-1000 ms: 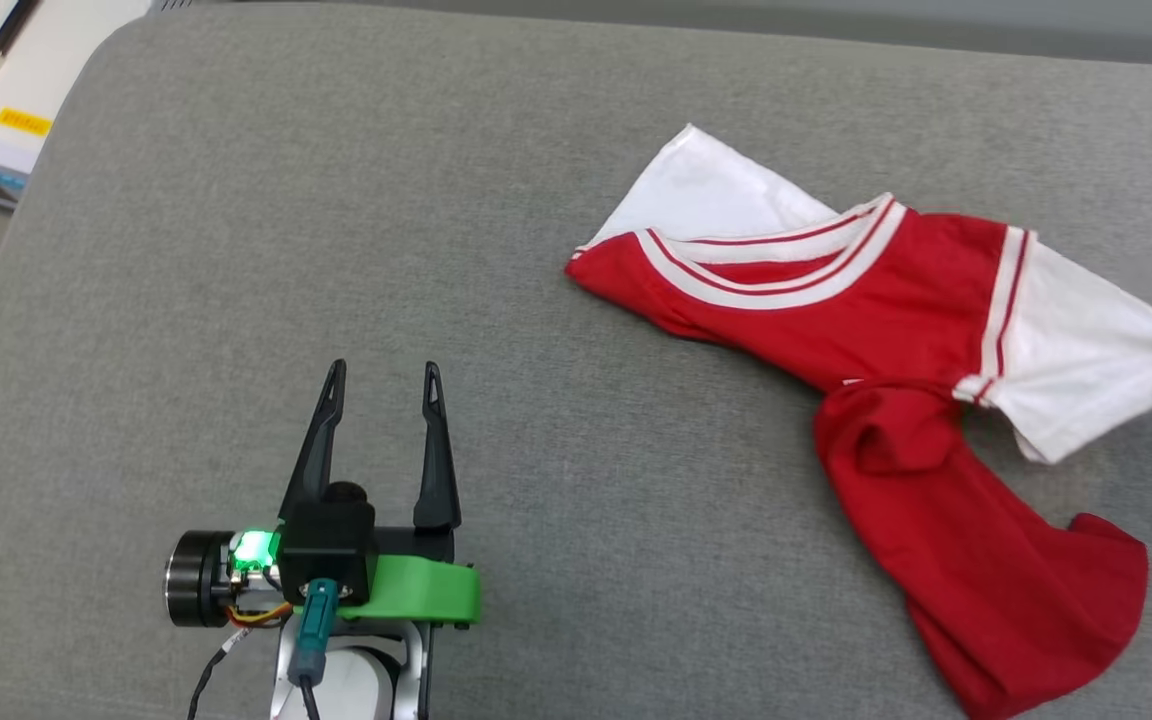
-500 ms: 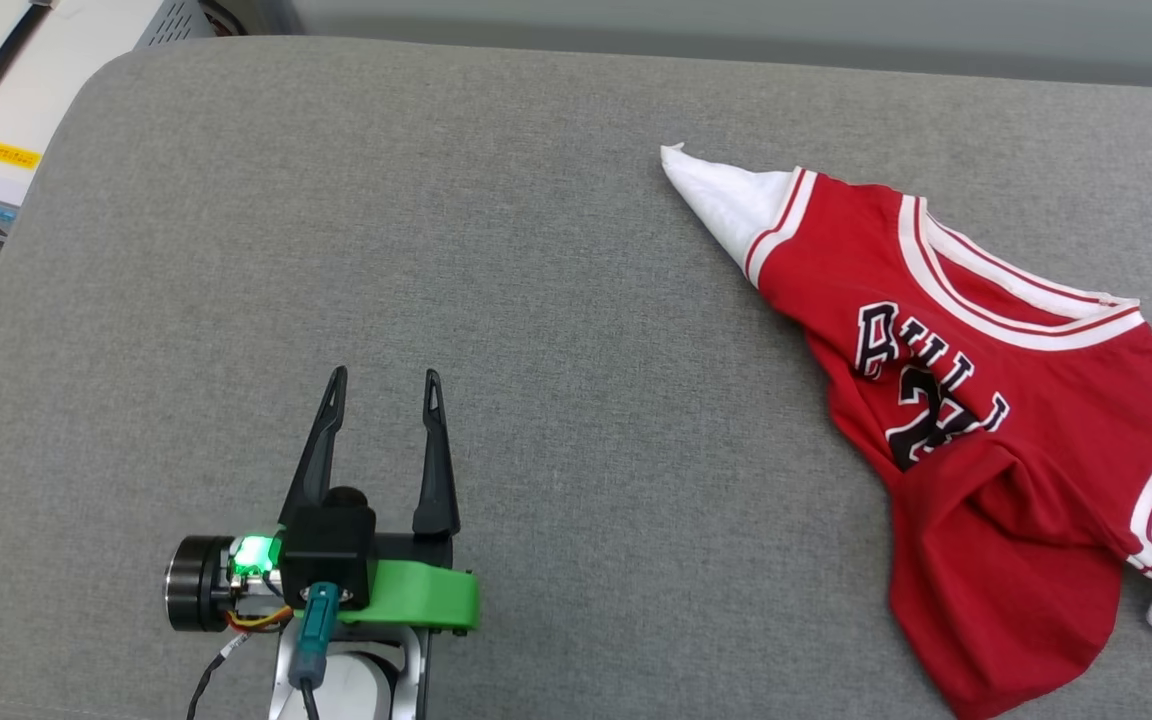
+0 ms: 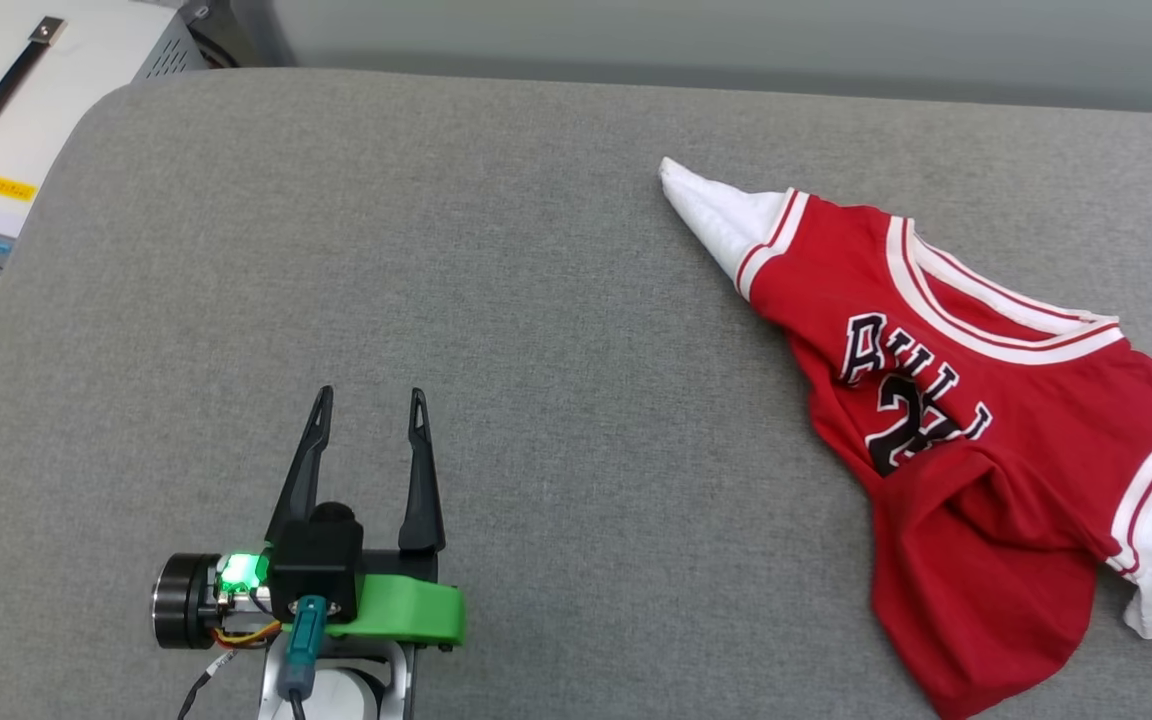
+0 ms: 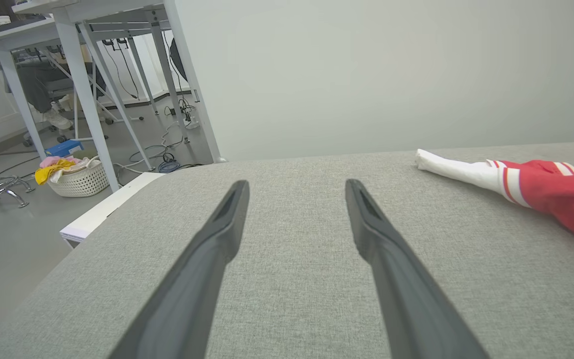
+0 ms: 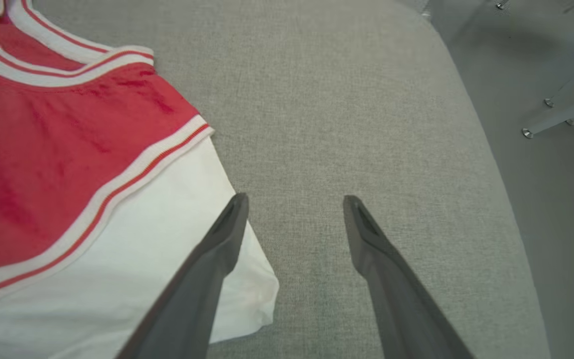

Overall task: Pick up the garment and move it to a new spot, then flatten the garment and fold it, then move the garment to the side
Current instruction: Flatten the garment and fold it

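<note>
1. In the head view, the red jersey-style T-shirt with white short sleeves (image 3: 946,400) lies rumpled at the right of the grey padded fabric surface (image 3: 536,300), chest up. One white sleeve is twisted to a point toward the far middle.
2. The head view also gives the black, white-outlined letters and number. The right wrist view gives the other white sleeve and its red-white trim up close (image 5: 58,164). The left wrist view catches just the pointed sleeve and a strip of red (image 4: 541,187).
3. The left gripper (image 3: 368,395) sits at the lower left, well apart from the shirt. Its dark fingers are spread wide over bare fabric (image 4: 297,184) and hold nothing.
4. The right gripper (image 5: 294,199) is spread wide too, with nothing between its fingers. One finger passes over the sleeve's hem corner — whether it touches the cloth I cannot tell.
5. Around the surface are a white equipment case with a black handle (image 3: 16,100), white table legs (image 4: 82,89), and a woven basket of yellow and pink cloth (image 4: 80,179).
6. The number sinks into a crease and is hard to read — the near sleeve is cut off by the head view's right edge.
</note>
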Motion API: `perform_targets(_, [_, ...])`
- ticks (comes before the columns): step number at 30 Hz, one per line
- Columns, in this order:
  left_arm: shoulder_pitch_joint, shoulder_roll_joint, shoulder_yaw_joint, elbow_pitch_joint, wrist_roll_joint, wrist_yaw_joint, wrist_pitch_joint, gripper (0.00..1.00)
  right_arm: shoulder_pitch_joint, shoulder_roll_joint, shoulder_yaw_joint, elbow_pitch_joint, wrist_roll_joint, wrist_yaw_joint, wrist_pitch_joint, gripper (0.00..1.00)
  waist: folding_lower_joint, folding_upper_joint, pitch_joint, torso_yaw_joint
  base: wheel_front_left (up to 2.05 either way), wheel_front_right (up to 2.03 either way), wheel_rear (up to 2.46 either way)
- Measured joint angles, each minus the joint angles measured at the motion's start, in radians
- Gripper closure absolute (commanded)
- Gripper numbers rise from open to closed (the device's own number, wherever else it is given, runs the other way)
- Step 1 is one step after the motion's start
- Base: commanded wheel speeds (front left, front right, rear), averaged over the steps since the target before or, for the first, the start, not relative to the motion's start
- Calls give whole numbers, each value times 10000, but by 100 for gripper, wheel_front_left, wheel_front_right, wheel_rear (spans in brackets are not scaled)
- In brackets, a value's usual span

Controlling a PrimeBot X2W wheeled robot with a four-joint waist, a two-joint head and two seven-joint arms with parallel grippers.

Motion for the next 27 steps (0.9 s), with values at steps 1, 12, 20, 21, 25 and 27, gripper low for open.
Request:
perform_targets(1, [0,6,8,-4,0,2,0,0,-2,176,-303,-257,-313,0,-234,0,0,0,-49,-31,0,0,0])
perform_targets(12, [138,82,-4,-29,2,0,0,0,160,3939,-2243,-4834,-3691,0,-1237,0,0,0,-478,-240,0,0,0])
perform_targets(20, [-695,698,82,-245,-2,-675,0,0,524,5195,-1856,-6241,-4684,0,-1425,0,0,0,-403,-302,0,0,0])
perform_targets(21, [-1057,819,125,-286,-19,-863,0,0,524,5221,-1781,-6293,-4690,0,-1425,0,0,0,-356,-325,0,0,0])
perform_targets(25, [-2596,1267,320,-132,-380,-1843,-2,0,454,5369,-1417,-6397,-4824,0,-1469,0,0,0,-112,-473,0,0,0])
perform_targets(27, [-3385,1490,339,165,-491,-2362,-2,0,361,5440,-1296,-6399,-4863,0,-1530,0,0,0,38,-567,0,0,0])
